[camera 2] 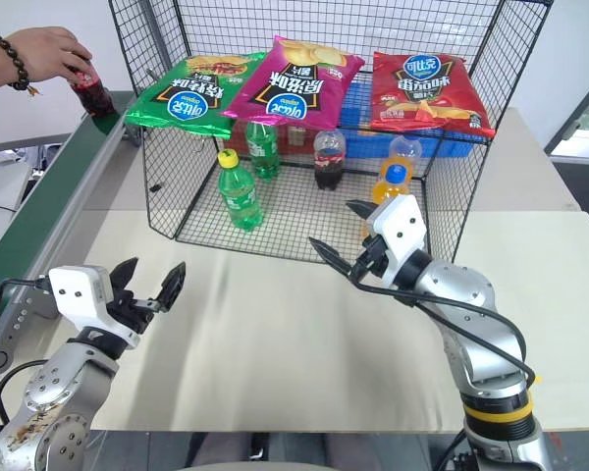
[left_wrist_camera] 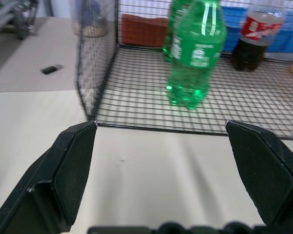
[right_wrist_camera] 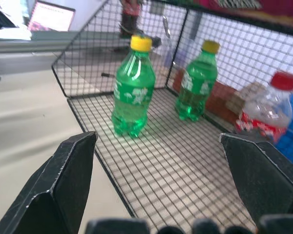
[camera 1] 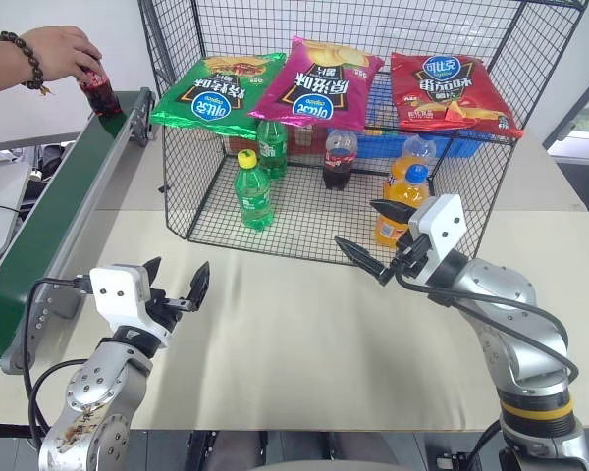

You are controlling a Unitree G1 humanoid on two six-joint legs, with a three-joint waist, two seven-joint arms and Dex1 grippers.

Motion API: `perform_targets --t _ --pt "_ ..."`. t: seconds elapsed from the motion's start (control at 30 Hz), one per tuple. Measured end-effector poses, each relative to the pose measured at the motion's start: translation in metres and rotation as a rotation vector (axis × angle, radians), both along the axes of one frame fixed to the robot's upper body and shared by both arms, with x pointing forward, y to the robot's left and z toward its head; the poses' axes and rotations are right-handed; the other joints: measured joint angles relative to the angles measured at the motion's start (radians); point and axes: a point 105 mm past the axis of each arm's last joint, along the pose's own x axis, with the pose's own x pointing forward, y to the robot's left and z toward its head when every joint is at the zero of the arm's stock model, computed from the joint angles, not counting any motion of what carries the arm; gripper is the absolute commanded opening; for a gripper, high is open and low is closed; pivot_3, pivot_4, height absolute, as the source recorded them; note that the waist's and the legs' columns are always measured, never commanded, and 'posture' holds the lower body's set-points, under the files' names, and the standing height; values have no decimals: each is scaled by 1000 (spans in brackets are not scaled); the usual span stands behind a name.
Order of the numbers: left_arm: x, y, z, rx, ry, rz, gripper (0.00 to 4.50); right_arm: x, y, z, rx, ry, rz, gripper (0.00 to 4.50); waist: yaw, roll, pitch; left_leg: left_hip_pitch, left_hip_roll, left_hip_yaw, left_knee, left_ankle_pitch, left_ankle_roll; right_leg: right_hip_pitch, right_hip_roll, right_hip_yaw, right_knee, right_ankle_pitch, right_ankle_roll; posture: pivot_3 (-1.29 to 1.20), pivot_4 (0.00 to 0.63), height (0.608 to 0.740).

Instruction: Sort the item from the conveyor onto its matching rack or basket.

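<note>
Lowest in the frame, at lower left, the left gripper (camera 1: pixel 179 283) hangs over the beige table (camera 1: pixel 275 334) with its black fingers spread wide and nothing between them. Up the left edge runs the green conveyor (camera 1: pixel 49 221), its near end cut off by the frame. At upper left a person's hand (camera 1: pixel 61 49) with a bead bracelet grips the small cola bottle (camera 1: pixel 98 93) at the belt's far end; the hand hides its cap and neck. In the centre stands the black wire basket (camera 1: pixel 226 211), holding green soda bottles (camera 1: pixel 254 190), another cola bottle (camera 1: pixel 339 159) and an orange bottle partly hidden behind the right gripper (camera 1: pixel 378 240), whose fingers are likewise spread and empty. Three crisp bags (camera 1: pixel 319 80) lie across the basket's top.
</note>
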Motion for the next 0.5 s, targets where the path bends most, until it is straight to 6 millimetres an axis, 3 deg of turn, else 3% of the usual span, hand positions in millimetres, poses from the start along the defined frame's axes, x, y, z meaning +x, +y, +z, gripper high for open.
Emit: perform_targets --t 0.5 --pt "2 3 5 4 -21 9 4500 4 0 -1 -19 18 29 4441 -2 0 0 0 0 0 0 0 0 0 0 0 0 0 0 0 150 740"
